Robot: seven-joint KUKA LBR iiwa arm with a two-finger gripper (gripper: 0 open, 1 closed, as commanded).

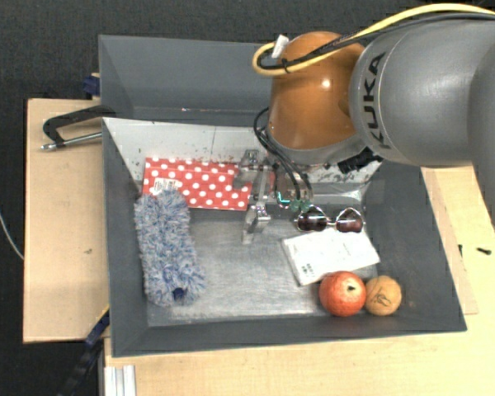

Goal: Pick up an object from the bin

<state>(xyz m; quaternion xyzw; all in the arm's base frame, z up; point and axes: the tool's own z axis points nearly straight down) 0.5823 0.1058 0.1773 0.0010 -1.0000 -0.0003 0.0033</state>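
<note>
My gripper (254, 218) hangs in the middle of the bin, its metal fingers pointing down just above the bin floor, with nothing seen between them. Right beside it, at its left, lies a flat red packet with white dots (196, 185); its right end touches or passes behind the gripper. To the right of the fingers lies a pair of sunglasses with dark reddish lenses (330, 219). Below those rests a white card or flat box (330, 256).
A fluffy blue-grey duster (167, 247) lies along the bin's left side. A red apple (342, 294) and a brownish round fruit (384, 294) sit in the front right corner. The arm with its orange cover hangs over the bin's back right.
</note>
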